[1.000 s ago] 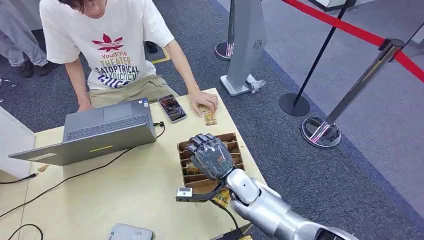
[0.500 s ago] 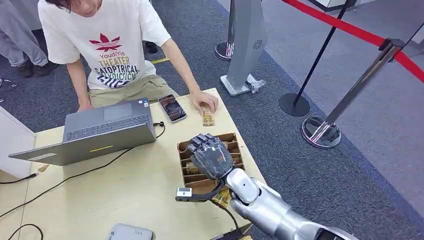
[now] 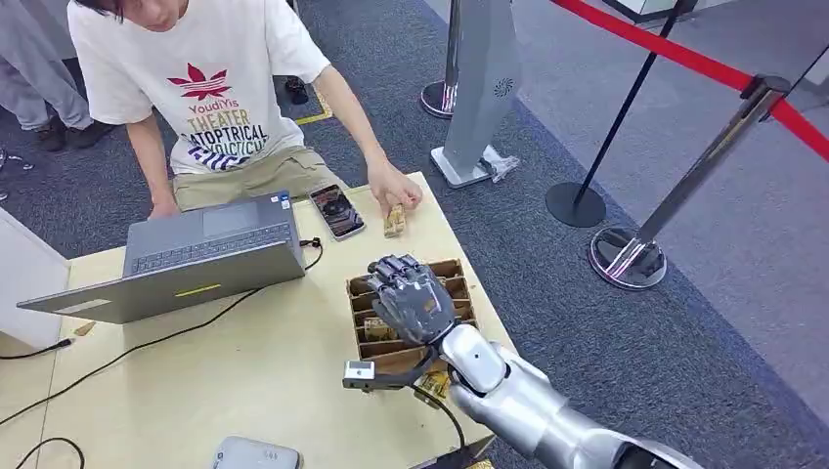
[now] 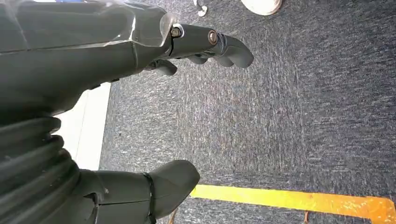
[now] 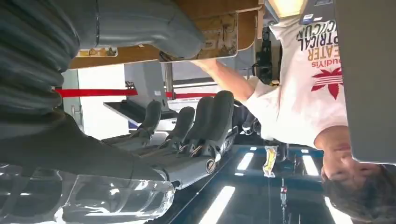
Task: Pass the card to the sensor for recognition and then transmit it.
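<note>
**A:** Where is the right hand (image 3: 411, 299)?

**B:** Over the cardboard box (image 3: 364, 293) with the dividers, at the right side of the wooden table (image 3: 244, 362). Its back faces up and the fingers curl down toward the slots.

**A:** Is it holding anything?

**B:** I can't tell. In the head view the hand hides what lies under its fingers, and in the right wrist view the fingers (image 5: 205, 121) stand side by side, slightly bent, with nothing plainly in them.

**A:** And the card?

**B:** There are patterned cards (image 3: 376, 329) lying in the box slots, just beside the hand. One more card (image 3: 394, 221) sits at the far edge of the table, under the fingertips of a person's hand (image 3: 393, 188).

**A:** The left hand?

**B:** The left hand (image 4: 93, 93) hangs over grey carpet (image 4: 289, 107) with a yellow stripe (image 4: 289, 199) on it. Thumb and fingers are apart, nothing between them.

**A:** What else is on the table?

**B:** A grey laptop (image 3: 186, 256) at the far left, a phone (image 3: 336, 211) next to it near the person, black cables (image 3: 147, 344) across the top, and a small grey device (image 3: 254, 454) at the near edge.
</note>
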You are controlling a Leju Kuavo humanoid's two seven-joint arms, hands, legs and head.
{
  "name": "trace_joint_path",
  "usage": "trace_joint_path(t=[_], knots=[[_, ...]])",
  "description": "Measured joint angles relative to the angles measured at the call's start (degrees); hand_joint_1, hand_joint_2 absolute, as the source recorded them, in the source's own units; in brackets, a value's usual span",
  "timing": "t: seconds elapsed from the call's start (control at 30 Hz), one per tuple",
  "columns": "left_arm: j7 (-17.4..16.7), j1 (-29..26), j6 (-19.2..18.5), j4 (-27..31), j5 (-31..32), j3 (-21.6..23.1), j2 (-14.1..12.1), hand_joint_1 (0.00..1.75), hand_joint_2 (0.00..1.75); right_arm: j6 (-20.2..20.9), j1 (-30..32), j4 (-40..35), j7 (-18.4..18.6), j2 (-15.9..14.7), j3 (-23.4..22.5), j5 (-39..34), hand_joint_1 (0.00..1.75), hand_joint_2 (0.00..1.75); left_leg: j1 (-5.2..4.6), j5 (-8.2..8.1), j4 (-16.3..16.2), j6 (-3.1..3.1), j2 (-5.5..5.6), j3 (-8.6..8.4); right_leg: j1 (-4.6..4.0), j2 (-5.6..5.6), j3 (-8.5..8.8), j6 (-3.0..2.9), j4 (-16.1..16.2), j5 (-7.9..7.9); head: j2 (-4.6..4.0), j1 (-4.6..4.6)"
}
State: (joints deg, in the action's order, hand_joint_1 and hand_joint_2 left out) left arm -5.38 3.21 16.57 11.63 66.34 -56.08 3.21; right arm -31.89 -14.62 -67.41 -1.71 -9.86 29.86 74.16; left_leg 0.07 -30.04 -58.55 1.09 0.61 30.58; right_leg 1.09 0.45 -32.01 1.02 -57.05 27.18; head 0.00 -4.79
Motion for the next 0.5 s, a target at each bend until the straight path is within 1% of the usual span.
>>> trace_joint_path(t=[0.07, 0.1, 0.23, 0.3, 0.43, 0.47, 0.5], knots=[[0.0, 0.0, 0.11, 0.0, 0.02, 0.0, 0.02, 0.0, 1.75, -0.04, -0.2, 0.22, -0.17, 0.0, -0.11, -0.04, 0.89, 1.75, 0.0, 0.0, 0.0, 0.0, 0.0, 0.0, 0.0, 0.0, 0.0, 0.0, 0.0, 0.0, 0.0, -0.02], [0.0, 0.0, 0.15, 0.0, 0.02, 0.0, 0.02, 0.0, 1.75, -0.04, -0.25, 0.29, -0.17, 0.0, -0.13, -0.04, 0.98, 1.75, 0.0, 0.0, 0.0, 0.0, 0.0, 0.0, 0.0, 0.0, 0.0, 0.0, 0.0, 0.0, 0.0, -0.02], [0.0, 0.01, 0.22, 0.0, 0.11, 0.0, 0.02, 0.0, 1.75, -0.04, -0.37, 0.7, -0.2, 0.0, -0.2, -0.13, 0.94, 1.75, 0.0, 0.0, 0.0, 0.0, 0.0, 0.0, 0.0, 0.0, 0.0, 0.0, 0.0, 0.0, 0.0, 0.0], [0.0, 0.01, 0.24, 0.0, 0.15, -0.02, 0.02, 0.0, 1.75, -0.02, -0.4, 0.96, -0.2, 0.0, -0.22, -0.15, 0.96, 1.75, 0.0, 0.0, 0.0, 0.0, 0.0, 0.0, 0.0, 0.0, 0.0, 0.0, 0.0, 0.0, 0.0, -0.02], [0.13, 0.02, 0.33, 0.0, 0.15, -0.07, 0.02, 0.0, 1.75, 0.0, -0.43, 1.44, -0.22, 0.04, -0.22, -0.33, 0.93, 1.75, 0.0, 0.0, 0.0, 0.0, 0.0, 0.0, 0.0, 0.0, 0.0, 0.0, 0.0, 0.0, 0.0, -0.02], [0.18, 0.02, 0.4, 0.0, 0.15, -0.09, 0.02, 0.0, 1.75, 0.0, -0.43, 1.57, -0.24, 0.09, -0.22, -0.33, 0.89, 1.75, 0.0, 0.0, 0.0, 0.0, 0.0, 0.0, 0.0, 0.0, 0.0, 0.0, 0.0, 0.0, 0.0, 0.0], [0.17, 0.02, 0.42, 0.0, 0.13, -0.11, 0.02, 0.0, 1.75, 0.02, -0.42, 1.68, -0.26, 0.09, -0.22, -0.33, 0.91, 1.75, 0.0, 0.0, 0.0, 0.0, 0.0, 0.0, 0.0, 0.0, 0.0, 0.0, 0.0, 0.0, 0.0, -0.02]])
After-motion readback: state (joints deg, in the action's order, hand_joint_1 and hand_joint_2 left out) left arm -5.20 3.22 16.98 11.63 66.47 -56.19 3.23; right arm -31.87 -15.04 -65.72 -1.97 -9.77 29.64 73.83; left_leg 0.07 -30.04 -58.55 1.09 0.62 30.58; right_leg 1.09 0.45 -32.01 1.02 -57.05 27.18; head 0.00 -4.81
